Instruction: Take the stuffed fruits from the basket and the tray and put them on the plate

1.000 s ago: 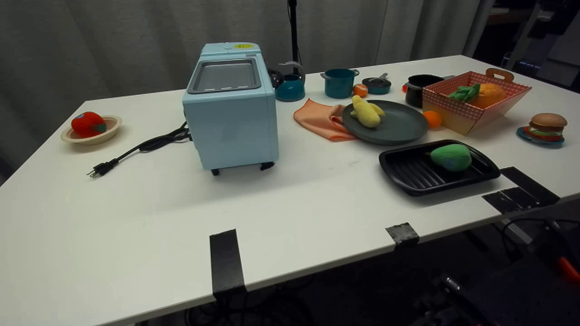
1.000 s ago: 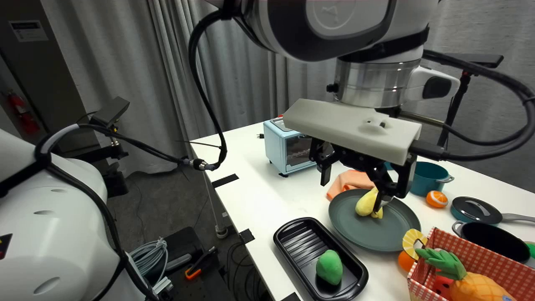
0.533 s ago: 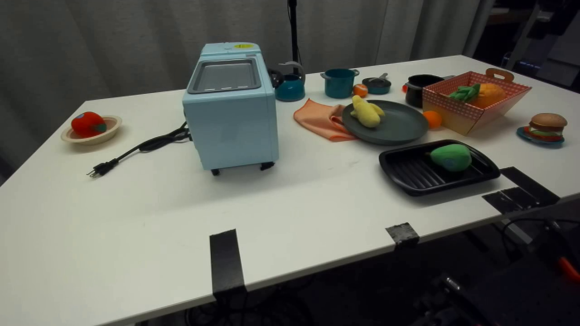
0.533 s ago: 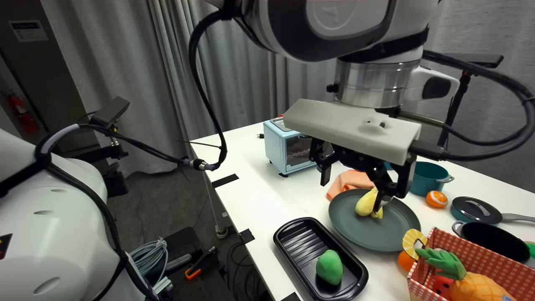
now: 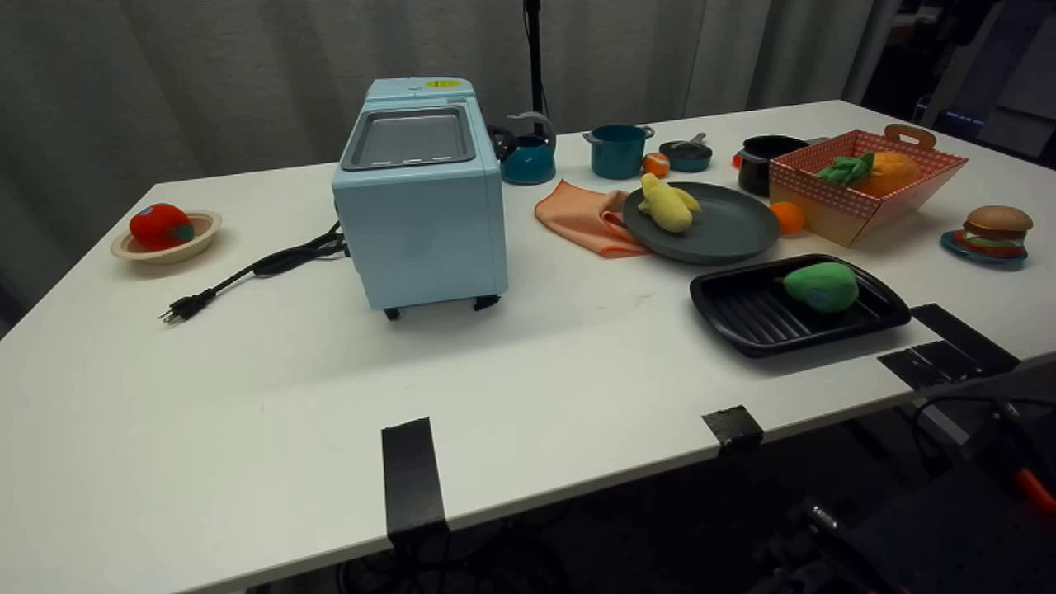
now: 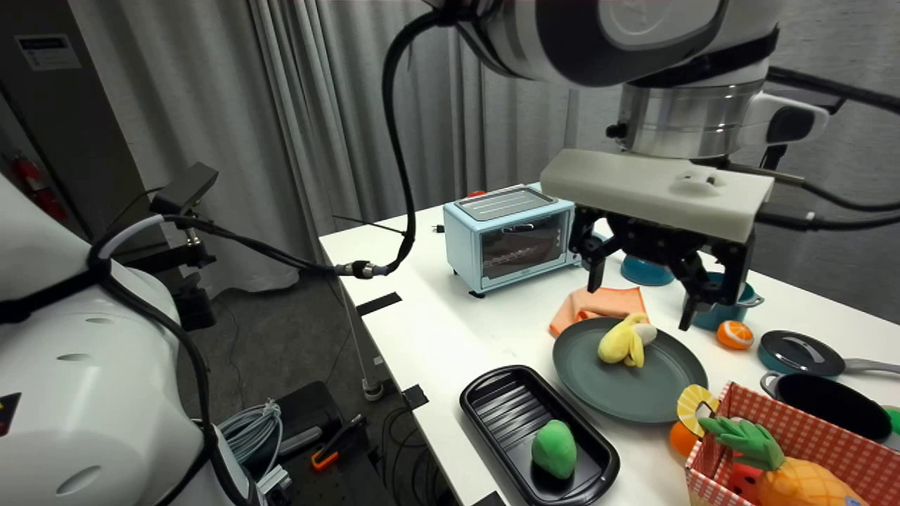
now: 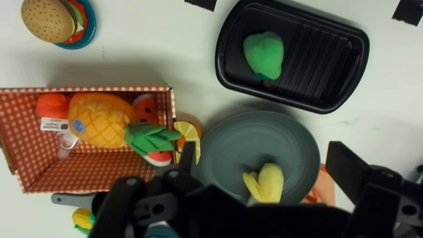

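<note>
My gripper point(image 6: 641, 307) is open and empty, above the plate in an exterior view. Its spread fingers stand either side of the plate in the wrist view point(image 7: 262, 145). The grey-green plate point(image 6: 647, 397) holds a yellow stuffed banana point(image 6: 620, 342), also seen in the wrist view point(image 7: 271, 181). A green stuffed fruit point(image 7: 264, 54) lies in the black ribbed tray point(image 7: 319, 62). The red-checked basket point(image 7: 99, 168) holds a stuffed pineapple point(image 7: 99, 119), a watermelon piece point(image 7: 144, 107) partly hidden under it, and a red item point(image 7: 52, 105) with a white tag.
An orange point(image 5: 788, 217) and a citrus slice point(image 7: 188, 132) sit between basket and plate. An orange cloth point(image 5: 582, 219) touches the plate's far side. A blue toaster oven point(image 5: 421, 223), teal pot point(image 5: 617, 153), toy burger point(image 5: 997, 227) and bowl point(image 5: 202, 235) with a red fruit stand around.
The arm was still, then moved up and to the right in an exterior view, away from the banana, which shows more fully on the plate. The gripper stays open; the objects have not moved.
</note>
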You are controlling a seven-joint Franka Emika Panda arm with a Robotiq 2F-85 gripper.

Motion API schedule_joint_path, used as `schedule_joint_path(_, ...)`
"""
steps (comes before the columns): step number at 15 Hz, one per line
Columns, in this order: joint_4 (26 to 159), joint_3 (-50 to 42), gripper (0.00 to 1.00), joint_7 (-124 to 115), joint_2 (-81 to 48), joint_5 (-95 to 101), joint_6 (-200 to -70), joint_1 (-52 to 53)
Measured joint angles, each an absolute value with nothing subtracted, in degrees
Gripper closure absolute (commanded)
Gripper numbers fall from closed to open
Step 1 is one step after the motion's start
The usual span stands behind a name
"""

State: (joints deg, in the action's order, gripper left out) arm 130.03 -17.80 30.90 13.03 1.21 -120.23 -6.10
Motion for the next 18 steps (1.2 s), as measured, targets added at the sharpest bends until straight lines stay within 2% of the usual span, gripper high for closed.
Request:
schedule_joint_path(10,106.9,-17.3,0.00,30.6,-12.7,-4.9,-121.8,-12.3)
schedule_joint_path(18,93.1,-12.5,0.00,28.2,-31.1,-7.3,-122.0,-20.8)
